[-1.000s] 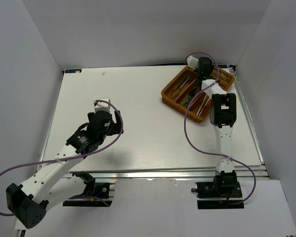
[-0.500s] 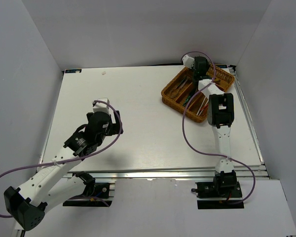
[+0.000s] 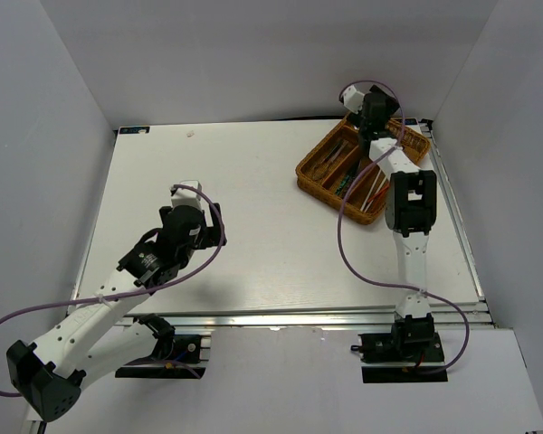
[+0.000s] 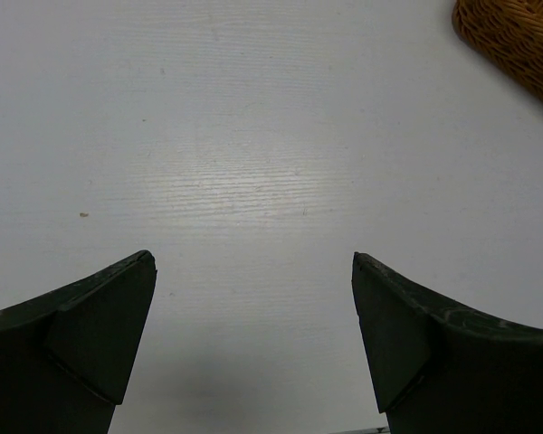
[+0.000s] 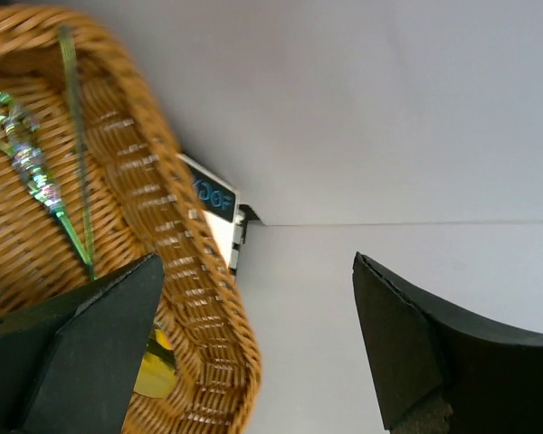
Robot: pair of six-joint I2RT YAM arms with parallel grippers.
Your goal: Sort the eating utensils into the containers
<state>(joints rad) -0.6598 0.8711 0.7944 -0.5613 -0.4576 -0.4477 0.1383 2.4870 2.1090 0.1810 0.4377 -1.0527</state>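
The brown wicker tray (image 3: 319, 168) sits at the table's far right, with several utensils (image 3: 351, 170) lying in its long compartments. My right gripper (image 3: 374, 110) hangs over the tray's far end, open and holding nothing. In the right wrist view the right gripper (image 5: 253, 348) spans the tray's rim (image 5: 167, 271). An iridescent utensil (image 5: 23, 154) and a thin green piece (image 5: 72, 145) lie inside the tray. My left gripper (image 3: 192, 217) is open over bare table at the left; in its wrist view the left gripper (image 4: 253, 348) holds nothing.
The tray's corner (image 4: 516, 36) shows at the top right of the left wrist view. White walls enclose the table (image 3: 253, 208) on three sides. A small labelled block (image 5: 208, 194) sits at the table's back edge behind the tray.
My right gripper has gone from shut to open and lifted back toward the tray's far end. The left arm has barely shifted.
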